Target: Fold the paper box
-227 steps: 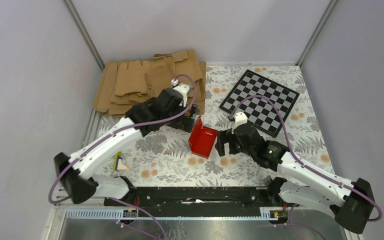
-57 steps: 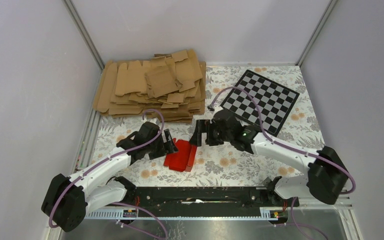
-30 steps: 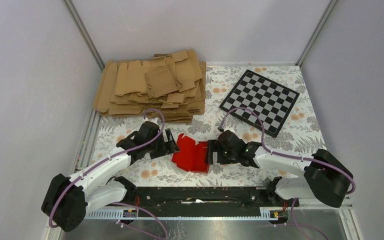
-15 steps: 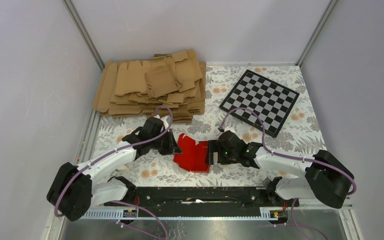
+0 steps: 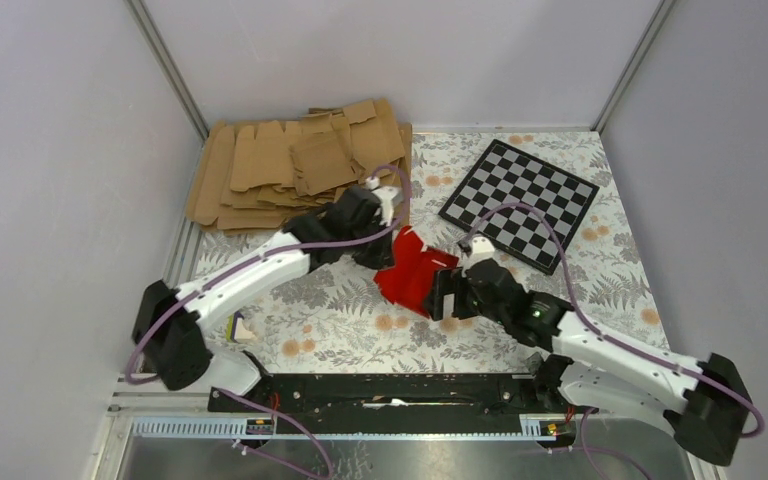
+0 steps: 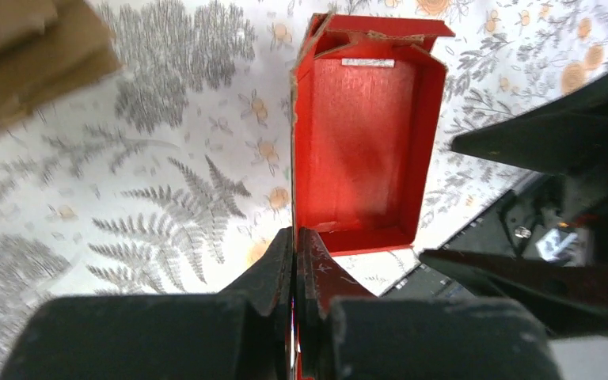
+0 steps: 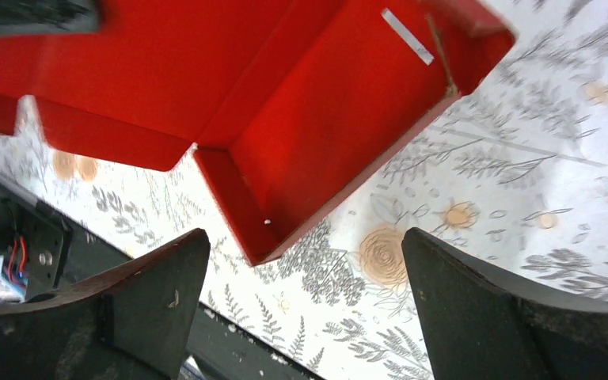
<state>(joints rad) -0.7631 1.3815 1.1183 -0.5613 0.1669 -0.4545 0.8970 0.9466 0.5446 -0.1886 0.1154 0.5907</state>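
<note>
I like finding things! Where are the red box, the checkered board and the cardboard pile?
red box [image 5: 410,275]: top view, its inside.
checkered board [image 5: 530,180]: top view, its middle squares.
cardboard pile [image 5: 280,165]: top view, top sheet.

Legible text, labels, brands, numbers: none in any view. The small white strip [image 6: 367,62] inside the bright red thin card box [image 6: 360,150] is too small to read.

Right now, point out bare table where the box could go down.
Free: the cloth between the box and front rail; the right edge beside the checkerboard. Crowded: the centre, where the left claw and right claw flank the box, and the cardboard corner.
</note>
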